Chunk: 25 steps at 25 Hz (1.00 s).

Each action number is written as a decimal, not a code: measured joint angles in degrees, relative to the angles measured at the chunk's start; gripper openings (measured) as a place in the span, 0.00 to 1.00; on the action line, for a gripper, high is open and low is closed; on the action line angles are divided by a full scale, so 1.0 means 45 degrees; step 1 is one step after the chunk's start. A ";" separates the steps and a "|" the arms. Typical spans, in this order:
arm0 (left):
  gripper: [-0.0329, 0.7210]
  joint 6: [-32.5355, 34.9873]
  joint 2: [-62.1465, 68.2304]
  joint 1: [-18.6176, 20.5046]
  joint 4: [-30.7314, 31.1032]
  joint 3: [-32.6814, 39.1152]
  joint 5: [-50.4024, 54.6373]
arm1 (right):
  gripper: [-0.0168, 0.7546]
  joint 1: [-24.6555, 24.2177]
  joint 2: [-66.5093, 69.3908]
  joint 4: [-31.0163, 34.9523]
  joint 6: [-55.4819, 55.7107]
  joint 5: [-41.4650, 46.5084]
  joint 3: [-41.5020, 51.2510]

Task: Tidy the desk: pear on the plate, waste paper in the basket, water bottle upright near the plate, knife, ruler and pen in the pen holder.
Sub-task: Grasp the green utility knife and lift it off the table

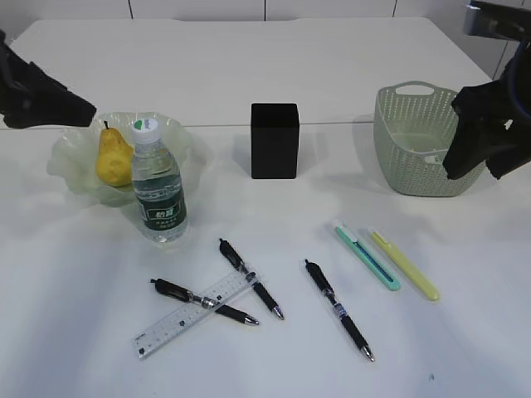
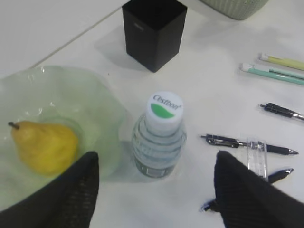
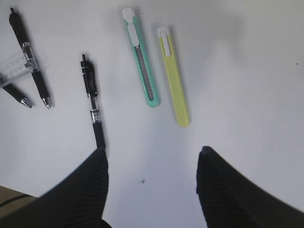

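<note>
Left gripper (image 2: 154, 190): fingers spread wide, holding nothing, raised over the desk's (image 1: 348, 75) left edge.

Plate (image 1: 75, 178): left side, mid-depth. Pear (image 1: 113, 156) stands in it, stem up.

Water bottle (image 1: 158, 184): upright, cap up, touching the plate's front rim.

Ruler (image 1: 195, 314): flat near the front edge, left of centre, long axis running front-left to back-right. Two black pens (image 1: 203, 301) cross it.

Pen holder (image 1: 275, 140): centre, upright, mouth up.

Third black pen (image 1: 338, 309): front centre, tip toward the front-right.

Teal knife (image 1: 366, 255) and yellow knife (image 1: 404, 264): side by side, parallel, slanting back-left to front-right.

Basket (image 1: 415, 141): right side, upright; a pale scrap inside, cannot tell what.

Right gripper (image 3: 152, 190): fingers apart, empty, above the right edge.
</note>
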 joint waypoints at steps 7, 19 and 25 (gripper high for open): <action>0.75 -0.5650 -0.1225 0.0000 0.4214 0.0000 0.0380 | 0.59 0.0000 0.0000 -0.0022 0.0000 0.0000 0.0000; 0.75 -1.2257 -0.1661 0.0000 0.9288 0.0000 0.3224 | 0.59 0.0669 0.0000 -0.0951 0.0037 -0.0760 0.0000; 0.74 -1.4877 -0.1661 0.0000 1.1102 0.0000 0.3725 | 0.59 0.2078 0.0518 -0.1779 0.0504 -0.1659 -0.0028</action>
